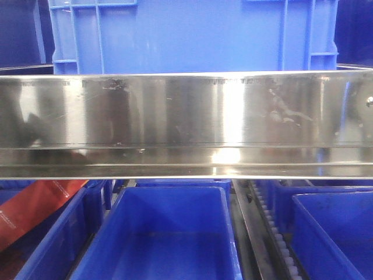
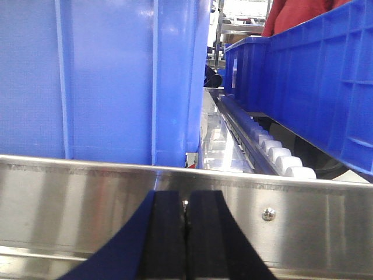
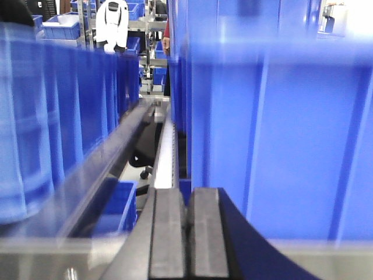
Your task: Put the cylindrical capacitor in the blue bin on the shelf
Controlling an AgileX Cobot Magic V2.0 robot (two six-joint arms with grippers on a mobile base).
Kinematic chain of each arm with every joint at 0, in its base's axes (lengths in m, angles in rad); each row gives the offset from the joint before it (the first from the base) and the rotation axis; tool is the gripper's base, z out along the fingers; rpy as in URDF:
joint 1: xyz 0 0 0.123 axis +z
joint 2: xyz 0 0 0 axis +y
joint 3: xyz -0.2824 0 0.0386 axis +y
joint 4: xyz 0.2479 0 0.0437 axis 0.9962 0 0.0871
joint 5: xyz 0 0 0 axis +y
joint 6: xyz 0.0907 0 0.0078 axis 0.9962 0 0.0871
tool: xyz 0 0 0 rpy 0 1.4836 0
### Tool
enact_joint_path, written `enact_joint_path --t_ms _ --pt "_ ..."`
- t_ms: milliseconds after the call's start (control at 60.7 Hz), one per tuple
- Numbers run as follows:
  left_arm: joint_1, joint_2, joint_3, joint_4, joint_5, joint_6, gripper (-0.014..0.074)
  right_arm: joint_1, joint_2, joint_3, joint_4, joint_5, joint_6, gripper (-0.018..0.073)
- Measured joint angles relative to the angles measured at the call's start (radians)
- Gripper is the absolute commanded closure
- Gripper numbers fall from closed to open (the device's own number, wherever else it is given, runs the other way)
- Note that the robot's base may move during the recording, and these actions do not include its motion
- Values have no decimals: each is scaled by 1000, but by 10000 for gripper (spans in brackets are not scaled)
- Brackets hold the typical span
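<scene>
Front view: the shelf [image 1: 186,125] shows as a broad reflective steel rail spanning the whole frame, no tool in sight here. Above the rail stands a light blue crate [image 1: 192,35]; below it, left to right, a red strip [image 1: 41,204] lying over a side bin, then an open blue bin [image 1: 160,233] at centre with a bare floor, a roller track [image 1: 274,239], and another blue bin [image 1: 338,233] at far right. Left wrist view: the left tool [image 2: 186,233] sits low at centre, its two dark pads pressed together with only a thin seam between them; nothing recognisable is held between them. Directly beyond the tool runs the steel rail with one screw [image 2: 268,214] just to the tool's right. Behind the rail, above and left of the tool, rises a large blue bin wall [image 2: 105,81]; to the upper right, white rollers [image 2: 280,157] run back under a second blue bin [image 2: 315,76]. Right wrist view: the right tool [image 3: 187,233] is likewise closed, grey pads touching along a narrow seam, nothing visible in the grip. Left of it a blurred row of blue bins [image 3: 64,111] recedes; right of and above it stands a tall blue bin face [image 3: 280,116]. The cylindrical capacitor cannot be located in any view.
</scene>
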Motion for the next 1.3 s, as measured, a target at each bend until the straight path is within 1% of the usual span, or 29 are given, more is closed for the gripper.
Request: enact_joint_path --t_ms 132,231,1301 --pt "0 0 0 0 0 0 689 0 -51 117 1 -74 -1 718" --pt "0 0 0 0 -2 0 689 0 -54 136 5 -71 -1 718" --pt "0 0 0 0 -6 0 689 0 -57 138 6 -66 -3 718"
